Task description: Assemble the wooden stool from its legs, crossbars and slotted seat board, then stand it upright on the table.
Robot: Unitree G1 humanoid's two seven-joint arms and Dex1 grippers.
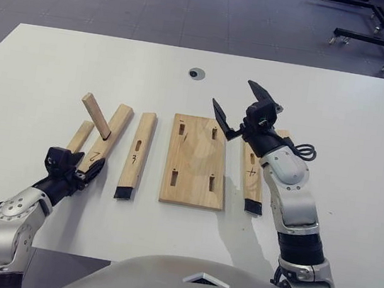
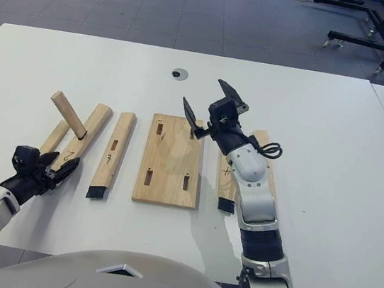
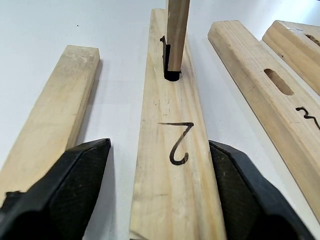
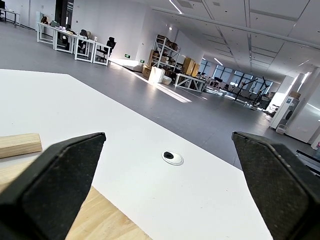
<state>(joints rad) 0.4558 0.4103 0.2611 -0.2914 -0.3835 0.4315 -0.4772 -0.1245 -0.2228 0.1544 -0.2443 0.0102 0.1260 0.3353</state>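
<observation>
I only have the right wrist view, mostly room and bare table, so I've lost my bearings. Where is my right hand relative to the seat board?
Observer: Your right hand hangs open above the far right corner of the seat board, touching nothing.
Operator: Any leg near it?
Observer: Yes, one leg lies flat just right of the board, alongside its edge.
Operator: And the left hand?
Observer: The left hand is open, fingers either side of the near end of the leg marked 2, which has a crossbar standing tilted in its slot.
</observation>
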